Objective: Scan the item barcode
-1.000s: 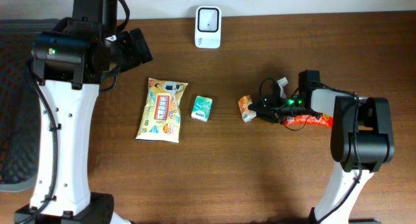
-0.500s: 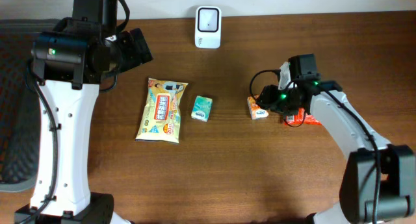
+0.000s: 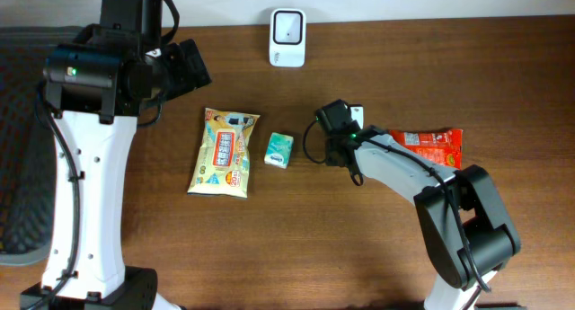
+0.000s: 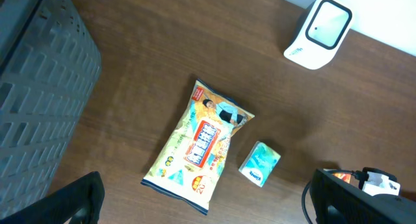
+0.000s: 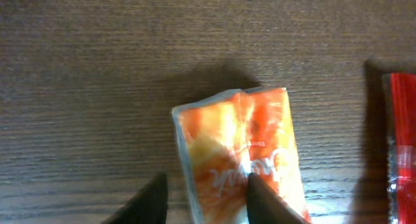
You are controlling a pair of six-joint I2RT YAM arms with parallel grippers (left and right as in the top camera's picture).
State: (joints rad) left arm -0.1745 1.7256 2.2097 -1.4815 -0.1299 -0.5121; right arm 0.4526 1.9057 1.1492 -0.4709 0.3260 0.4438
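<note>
A small orange packet (image 5: 237, 152) sits between the fingers of my right gripper (image 5: 208, 201), which is closing on it. It lies on the table and casts a shadow. In the overhead view the right gripper (image 3: 332, 135) is in the middle of the table, below and to the right of the white scanner (image 3: 287, 25), and it hides the packet. My left gripper (image 4: 214, 208) hangs high over the table's left side, wide open and holding nothing. From there I also see the scanner (image 4: 318, 30).
A yellow snack bag (image 3: 225, 151) and a small teal tissue pack (image 3: 279, 150) lie left of the right gripper. A red packet (image 3: 427, 146) lies to its right. A dark mesh surface (image 4: 32, 87) borders the table on the left.
My right gripper has turned almost in place over the orange packet, beside the red packet, which is now mostly uncovered. The left arm has not moved.
</note>
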